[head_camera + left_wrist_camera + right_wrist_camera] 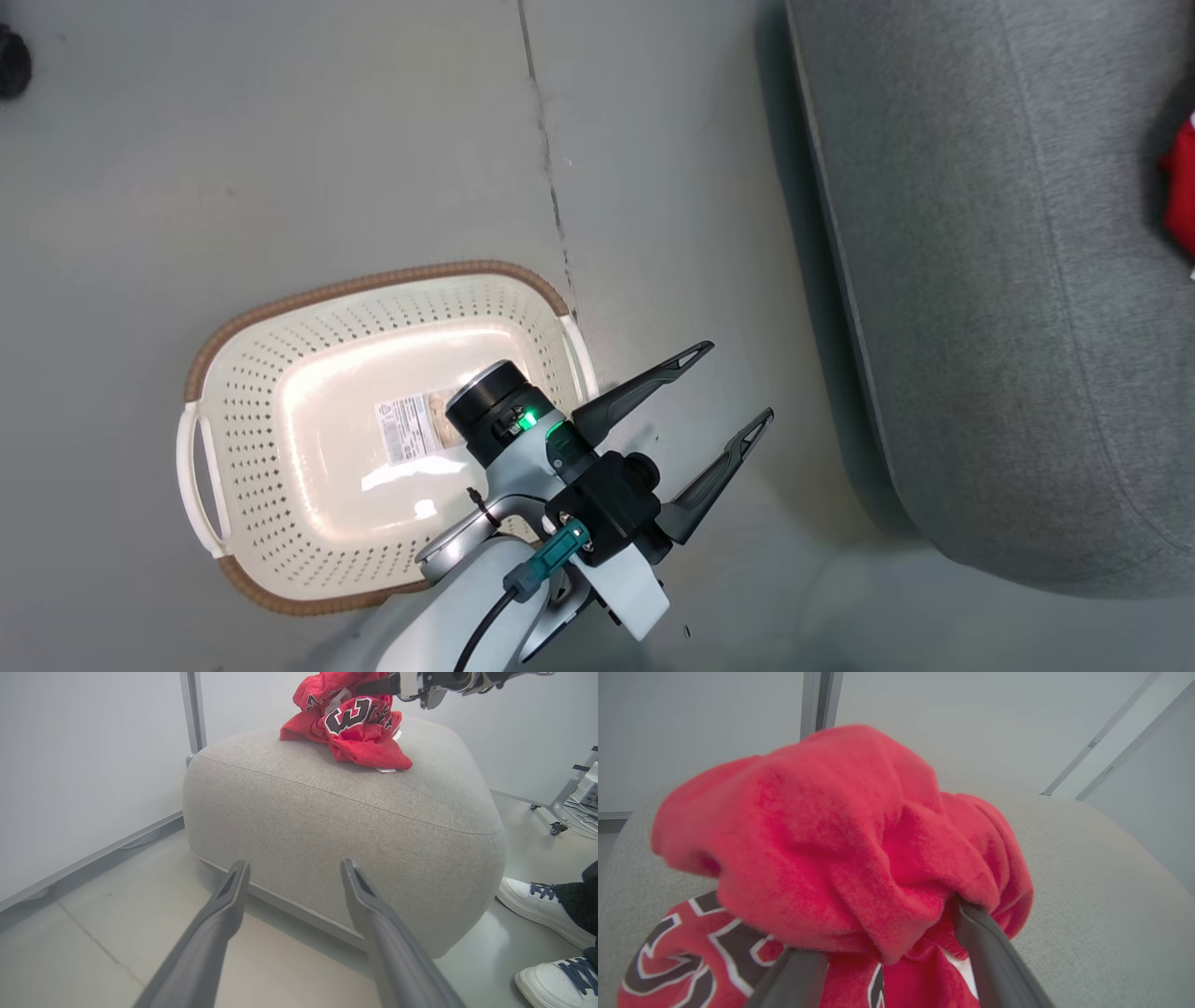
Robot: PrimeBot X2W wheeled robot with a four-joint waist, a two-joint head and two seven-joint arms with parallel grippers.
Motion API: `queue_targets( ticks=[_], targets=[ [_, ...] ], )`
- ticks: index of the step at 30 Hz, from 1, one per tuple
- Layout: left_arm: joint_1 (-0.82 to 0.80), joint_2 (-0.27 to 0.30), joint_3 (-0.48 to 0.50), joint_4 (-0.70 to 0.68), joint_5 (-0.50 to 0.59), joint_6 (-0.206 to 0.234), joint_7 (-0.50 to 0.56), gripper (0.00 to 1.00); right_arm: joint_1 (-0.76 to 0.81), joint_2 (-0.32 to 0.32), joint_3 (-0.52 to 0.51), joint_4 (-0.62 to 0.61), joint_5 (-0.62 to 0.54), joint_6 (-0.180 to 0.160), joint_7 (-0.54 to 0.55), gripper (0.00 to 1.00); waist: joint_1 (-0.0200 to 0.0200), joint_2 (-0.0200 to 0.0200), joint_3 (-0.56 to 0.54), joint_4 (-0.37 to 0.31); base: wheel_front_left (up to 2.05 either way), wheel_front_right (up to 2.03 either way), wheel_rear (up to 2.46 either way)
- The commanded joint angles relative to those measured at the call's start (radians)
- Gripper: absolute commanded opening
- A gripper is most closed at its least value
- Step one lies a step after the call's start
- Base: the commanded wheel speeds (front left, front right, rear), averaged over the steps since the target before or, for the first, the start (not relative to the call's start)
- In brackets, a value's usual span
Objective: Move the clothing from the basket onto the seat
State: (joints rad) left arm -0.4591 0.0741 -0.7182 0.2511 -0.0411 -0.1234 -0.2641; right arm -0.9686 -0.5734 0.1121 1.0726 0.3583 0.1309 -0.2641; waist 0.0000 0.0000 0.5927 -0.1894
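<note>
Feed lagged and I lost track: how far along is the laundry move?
Done: the basket looks empty, and a numbered jersey lies on the seat. In hand: the right gripper is buried in red clothing over the seat; grip unclear. Remaining: release and withdraw. The left gripper is open and empty.

Grey floor (pixel 280 140), white wall panels (pixel 70 765), a person's white sneakers (pixel 537 903) with navy laces
</note>
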Motion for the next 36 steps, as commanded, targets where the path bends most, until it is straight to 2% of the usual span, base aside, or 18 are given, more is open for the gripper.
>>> queue_targets(
  ticks=[1,7,12,18,23,31,36],
  targets=[
    [0.003,-0.002,0.004,0.000,-0.007,-0.002,0.000,1.00,0.017,-0.010,0.005,-0.008,-0.008,0.000,0.000,1.00,0.0000,0.0000,-0.023,-0.006,0.00,0.00,0.00],
    [0.028,-0.009,0.013,0.003,-0.024,-0.002,0.000,1.00,0.065,-0.027,0.053,-0.028,-0.015,0.000,0.000,1.00,0.0000,0.0000,-0.108,-0.020,0.00,0.00,0.00],
    [0.057,-0.018,0.026,-0.001,-0.042,0.005,0.000,1.00,0.104,-0.054,0.110,-0.100,-0.013,0.000,0.000,1.00,0.0000,0.0000,-0.196,-0.040,0.00,0.00,0.00],
    [0.093,-0.021,0.039,-0.011,-0.060,0.020,0.000,1.00,0.150,-0.079,0.121,-0.237,-0.014,0.000,0.000,1.00,0.0000,0.0000,-0.280,-0.051,0.00,0.00,0.00],
    [0.125,-0.021,0.049,-0.033,-0.089,0.040,0.000,1.00,0.211,-0.087,0.084,-0.413,-0.029,0.000,0.000,1.00,0.0000,0.0000,-0.335,-0.047,0.00,0.00,0.00],
    [0.162,-0.022,0.090,-0.055,-0.120,0.074,0.000,1.00,0.357,-0.017,-0.027,-0.745,-0.050,0.000,0.000,1.00,0.0000,0.0000,-0.404,-0.009,0.00,0.00,0.00],
    [0.178,-0.021,0.116,-0.067,-0.132,0.086,0.000,1.00,0.433,0.034,-0.050,-0.876,-0.053,0.000,0.000,1.00,0.0000,0.0000,-0.434,0.025,0.00,0.00,0.00]
  ],
)
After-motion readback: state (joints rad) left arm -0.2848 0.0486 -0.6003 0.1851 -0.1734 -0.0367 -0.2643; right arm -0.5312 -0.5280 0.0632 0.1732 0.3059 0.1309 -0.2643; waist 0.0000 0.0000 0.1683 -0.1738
